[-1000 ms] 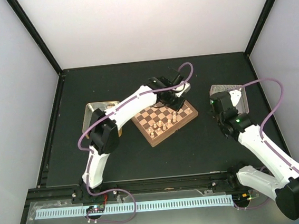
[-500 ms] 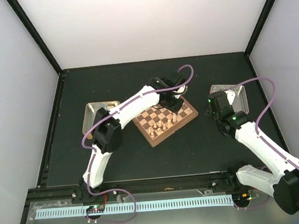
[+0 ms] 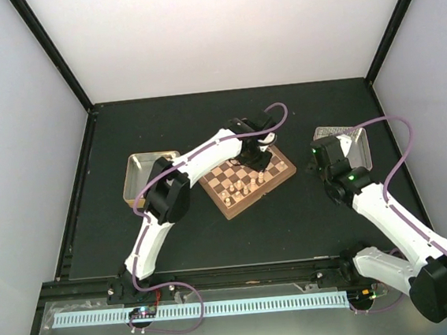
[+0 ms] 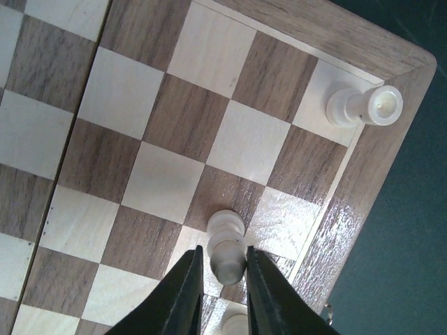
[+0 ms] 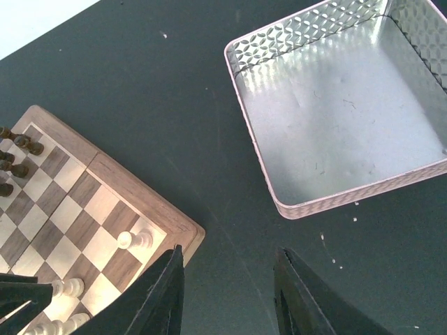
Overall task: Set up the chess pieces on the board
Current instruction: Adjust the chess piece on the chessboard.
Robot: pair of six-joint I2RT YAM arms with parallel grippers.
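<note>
The board point(image 3: 229, 210) lies mid-table with several dark and cream chess pieces point(image 3: 245, 186) standing on it. My left gripper point(image 3: 258, 157) is over the board's far right edge. In the left wrist view it point(image 4: 222, 269) is closed on the top of a cream piece point(image 4: 226, 241), whose base rests on a dark square near the board's rim point(image 4: 391, 160). Another cream piece point(image 4: 363, 106) stands on the corner square. My right gripper point(image 5: 227, 293) is open and empty above the dark table, between the board's corner point(image 5: 133, 185) and the silver tray point(image 5: 251, 139).
The silver metal tray point(image 3: 361, 145) sits at the right, beside my right gripper point(image 3: 317, 159), and shows no pieces inside. A tan tray point(image 3: 139, 172) sits left of the board, partly under the left arm. Black frame posts edge the table.
My left gripper has moved a little down and left over the board's far right edge. My right arm has shifted slightly left.
</note>
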